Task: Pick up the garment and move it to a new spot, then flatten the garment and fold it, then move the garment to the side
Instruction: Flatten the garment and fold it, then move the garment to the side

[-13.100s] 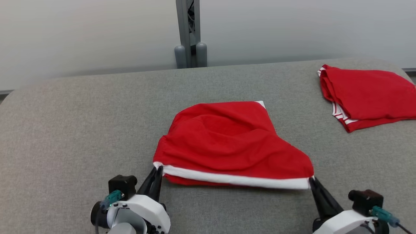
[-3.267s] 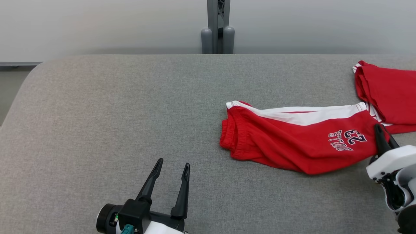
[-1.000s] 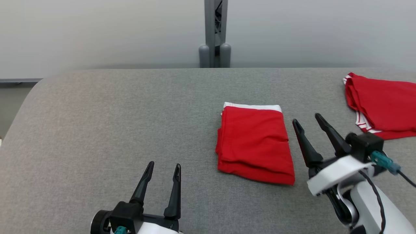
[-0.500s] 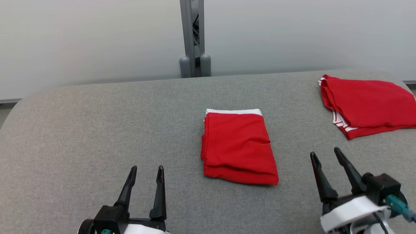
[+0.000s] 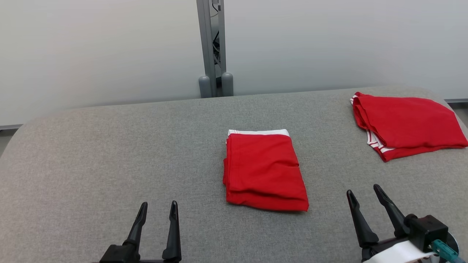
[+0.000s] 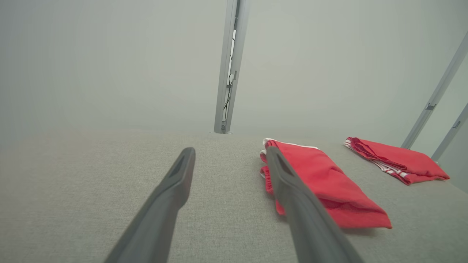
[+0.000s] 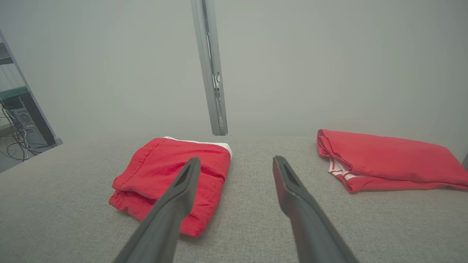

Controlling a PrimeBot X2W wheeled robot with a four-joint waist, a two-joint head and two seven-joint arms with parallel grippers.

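Though empty, L tool (image 5: pixel 158 203), R tool (image 5: pixel 363 189) wide-open

On the tabletop (image 5: pixel 109 157), about mid-way, the folded garment (image 5: pixel 264 171); well apart, right and further back, a second garment (image 5: pixel 407 124); nearer, clear of both, the left hand (image 5: pixel 159 204) leftward and the right hand (image 5: pixel 362 190) rightward; behind the far edge, seemingly just off it, a post (image 5: pixel 212 47).

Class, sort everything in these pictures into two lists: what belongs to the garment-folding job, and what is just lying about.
Belongs to the job: folded red garment, mid-table; left tool and right tool, both open and empty; grey table.

Just lying about: second red garment, far right; metal post behind the table.
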